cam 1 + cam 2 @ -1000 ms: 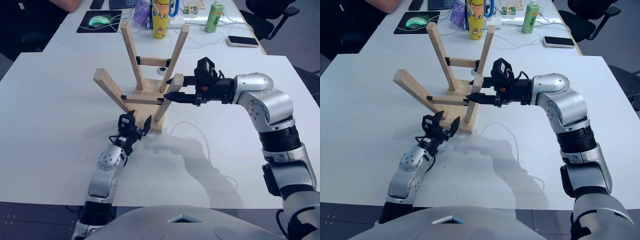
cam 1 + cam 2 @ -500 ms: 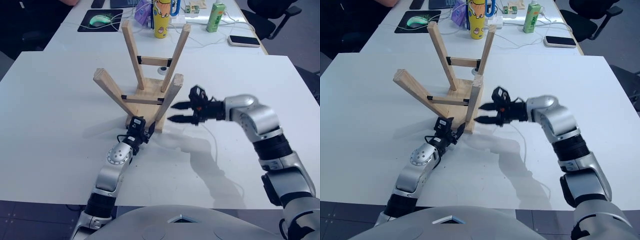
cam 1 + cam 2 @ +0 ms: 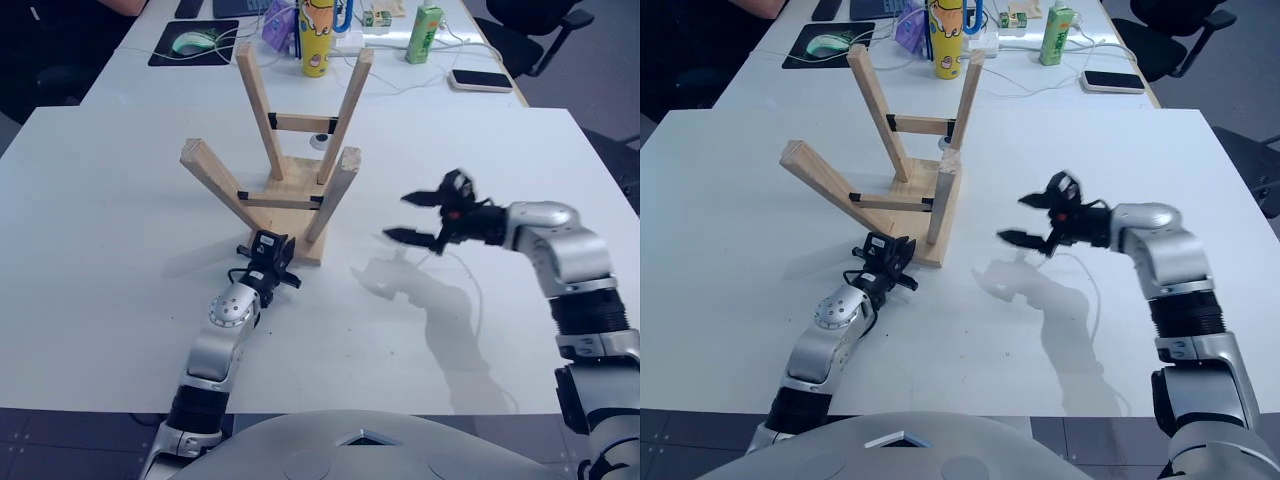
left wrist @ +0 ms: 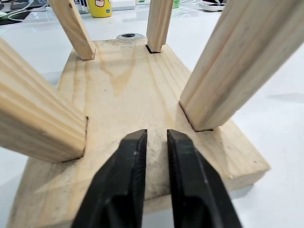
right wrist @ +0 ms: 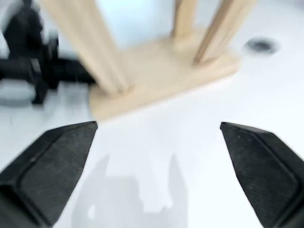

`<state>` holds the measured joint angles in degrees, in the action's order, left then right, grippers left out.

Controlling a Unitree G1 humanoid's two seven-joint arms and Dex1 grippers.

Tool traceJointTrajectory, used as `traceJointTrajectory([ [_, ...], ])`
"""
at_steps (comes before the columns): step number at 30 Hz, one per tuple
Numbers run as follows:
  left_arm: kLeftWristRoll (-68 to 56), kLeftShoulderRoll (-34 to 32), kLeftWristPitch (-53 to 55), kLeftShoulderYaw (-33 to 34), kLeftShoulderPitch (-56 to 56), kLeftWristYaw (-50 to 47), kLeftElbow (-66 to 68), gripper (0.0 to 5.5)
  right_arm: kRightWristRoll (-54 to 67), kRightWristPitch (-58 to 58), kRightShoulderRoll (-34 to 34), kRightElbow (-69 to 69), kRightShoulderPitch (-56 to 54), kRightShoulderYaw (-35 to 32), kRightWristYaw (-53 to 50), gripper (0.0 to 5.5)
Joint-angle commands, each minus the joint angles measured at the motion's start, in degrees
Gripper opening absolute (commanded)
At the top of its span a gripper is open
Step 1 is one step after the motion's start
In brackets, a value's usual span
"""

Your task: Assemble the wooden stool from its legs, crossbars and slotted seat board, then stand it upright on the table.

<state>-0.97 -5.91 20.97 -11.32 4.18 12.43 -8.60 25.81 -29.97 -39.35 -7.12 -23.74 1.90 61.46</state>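
The stool (image 3: 285, 150) is sitting upside down on the table (image 3: 110, 200). The left pincer (image 4: 156, 136) is hovering nearly closed over its seat board (image 4: 123, 80), and the right pincer (image 3: 397, 217) is hanging wide apart nearby.

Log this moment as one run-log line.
stool: inverted, seat board on table | left gripper: at board's near edge | right gripper: open, empty, clear of stool

Right wrist view: the stool (image 5: 156, 71) and my left gripper (image 5: 81, 74) are blurred. My right fingers (image 5: 52, 161) are cut off at the edge.

Left wrist view: the legs (image 4: 237, 61) run out of frame. My left fingers (image 4: 126, 185) hide part of the seat (image 4: 118, 80). Contact there cannot be determined.
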Motion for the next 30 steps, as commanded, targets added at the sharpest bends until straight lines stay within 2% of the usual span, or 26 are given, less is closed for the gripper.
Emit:
traceJointTrajectory([
  [1,1.83,-2.94,6.67,0.56,4.59,-0.59,8.22,0.01,17.08,-8.12,5.78,6.41,-8.52,-12.46,-5.02,4.09],
  [4,2.98,-4.32,5.36,-0.39,3.98,0.25,10.92,0.00,37.32,-13.00,13.31,13.28,-17.13,-20.20,-17.39,3.60],
  [6,3.15,-4.96,4.76,-0.84,3.59,0.77,12.30,0.00,46.28,-13.11,17.26,17.00,-21.40,-21.40,-24.03,3.23],
  [12,2.72,-5.72,3.32,-0.97,2.27,1.61,15.10,0.00,59.70,-5.92,24.14,19.53,-31.00,-24.37,-39.10,2.17],
  [14,2.64,-5.78,2.92,-0.99,1.91,1.83,15.74,0.00,60.14,-5.01,26.70,20.75,-30.39,-22.66,-42.04,1.94],
  [16,2.53,-5.89,2.65,-1.03,1.76,2.09,15.97,0.00,52.24,-6.07,29.51,22.79,-22.22,-14.34,-42.22,1.68],
  [17,2.47,-5.93,2.62,-1.09,1.75,2.20,15.95,0.00,46.53,-8.69,28.90,22.48,-16.34,-7.12,-42.35,1.50],
  [19,2.48,-6.06,2.75,-1.54,1.16,2.74,16.13,0.00,31.13,-15.92,20.32,20.34,-3.71,14.68,-42.22,1.23],
  [21,2.56,-6.18,2.94,-2.04,0.51,3.31,16.16,0.00,22.10,-17.18,13.29,17.75,6.93,25.24,-39.95,0.91],
  [23,2.53,-6.56,2.75,-1.99,0.49,3.80,16.28,0.00,21.05,-15.28,13.04,18.94,9.07,22.49,-38.08,0.52],
  [26,2.30,-6.50,2.36,-1.39,1.47,3.29,16.84,0.00,22.87,-6.39,19.77,18.52,-2.58,12.03,-36.17,0.07],
  [30,2.22,-6.13,2.28,-1.78,0.57,3.35,17.97,0.00,33.31,0.50,27.13,18.68,-13.04,-1.46,-36.97,0.02],
])
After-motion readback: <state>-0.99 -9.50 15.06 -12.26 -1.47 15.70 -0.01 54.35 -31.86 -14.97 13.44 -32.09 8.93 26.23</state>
